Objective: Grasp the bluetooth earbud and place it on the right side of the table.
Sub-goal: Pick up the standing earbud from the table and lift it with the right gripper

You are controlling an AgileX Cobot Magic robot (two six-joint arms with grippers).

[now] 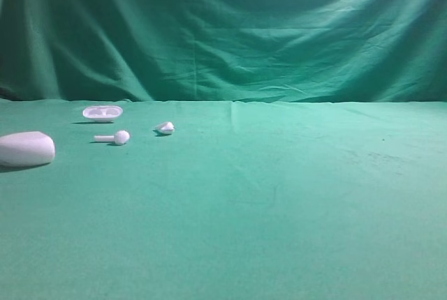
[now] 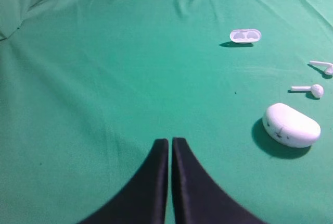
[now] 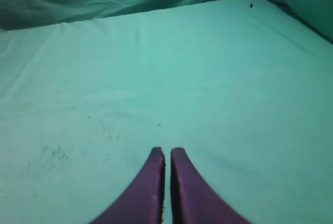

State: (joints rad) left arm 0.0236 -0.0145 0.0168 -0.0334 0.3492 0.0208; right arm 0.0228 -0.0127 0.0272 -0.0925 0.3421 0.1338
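The bluetooth earbud [image 1: 165,128] is a small white lump with a greyish tip, lying on the left half of the green table [image 1: 279,195]. In the left wrist view the earbud [image 2: 323,67] sits at the right edge, far from my left gripper [image 2: 170,141], which is shut and empty over bare cloth. My right gripper [image 3: 166,151] is shut and empty over bare cloth, with no object near it. Neither gripper shows in the exterior view.
A white earbud with a long stem and ball head [image 1: 115,137] lies left of the task earbud; it also shows in the left wrist view [image 2: 311,89]. A flat oval case tray [image 1: 103,111] lies behind it. A closed white case [image 1: 26,148] sits at the left edge.
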